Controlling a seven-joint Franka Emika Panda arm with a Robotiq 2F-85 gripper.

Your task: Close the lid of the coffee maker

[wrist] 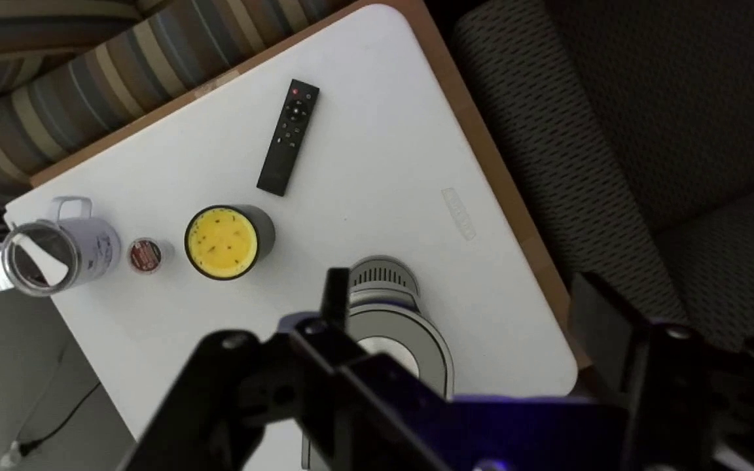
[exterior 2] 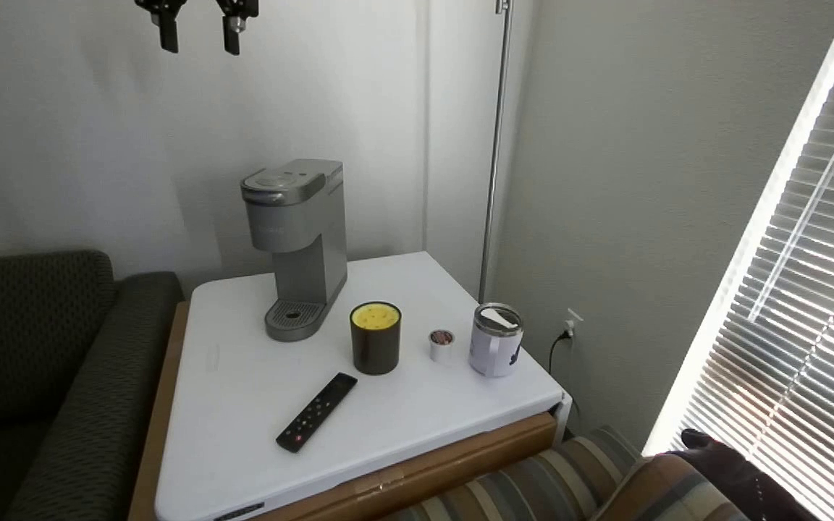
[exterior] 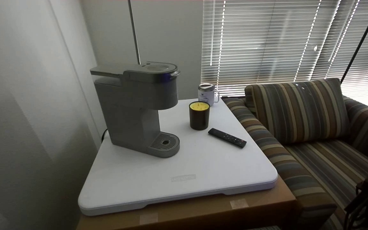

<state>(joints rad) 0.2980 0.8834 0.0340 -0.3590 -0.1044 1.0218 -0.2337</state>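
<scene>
Lid of the grey coffee maker lies flat and closed on top of it, near the back edge of the white tabletop. From the left in an exterior view comes a dark sofa, just beside the brown base under the tabletop. High before the pale wall, 2 black fingers hang spread wide, released, well apart from the coffee maker. On the tabletop follow a black remote, a dark jar filled with yellow, a small pod and a pale mug, with 1 metal pole rising behind. Farther right, a plug sits in the adjoining wall, a striped armchair shows below, and bright light comes through blinds.
</scene>
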